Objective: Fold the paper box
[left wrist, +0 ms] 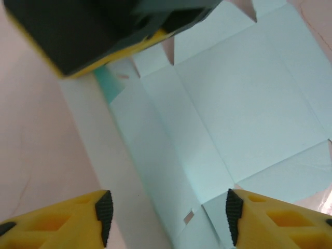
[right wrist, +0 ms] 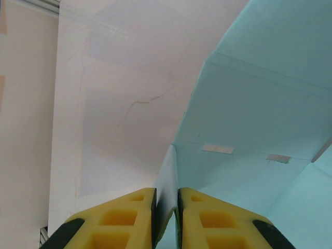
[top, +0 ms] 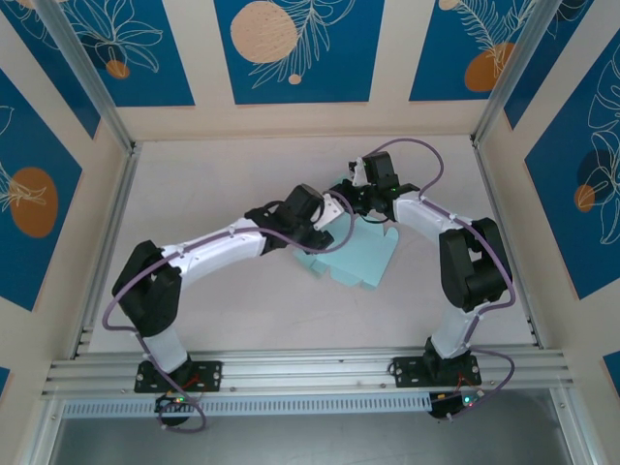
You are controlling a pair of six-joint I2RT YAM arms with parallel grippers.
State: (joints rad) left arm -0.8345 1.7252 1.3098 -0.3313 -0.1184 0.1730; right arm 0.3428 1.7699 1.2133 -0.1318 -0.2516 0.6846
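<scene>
The paper box (top: 356, 258) is a pale blue die-cut sheet lying mostly flat on the table between the two arms, its far edge lifted. My right gripper (top: 351, 201) is shut on a raised flap of the paper box (right wrist: 167, 181), the thin card pinched between its yellow fingers (right wrist: 129, 218). My left gripper (left wrist: 166, 215) stands open just above the paper box (left wrist: 233, 114), its black pads (left wrist: 104, 212) wide apart over a creased strip. The right gripper's dark body (left wrist: 104, 31) shows at the top of the left wrist view.
The white table (top: 194, 194) is walled on three sides by cream panels with blue prints (top: 291, 48). An aluminium rail (top: 310, 373) runs along the near edge by the arm bases. Purple cables (top: 426, 155) loop off both arms.
</scene>
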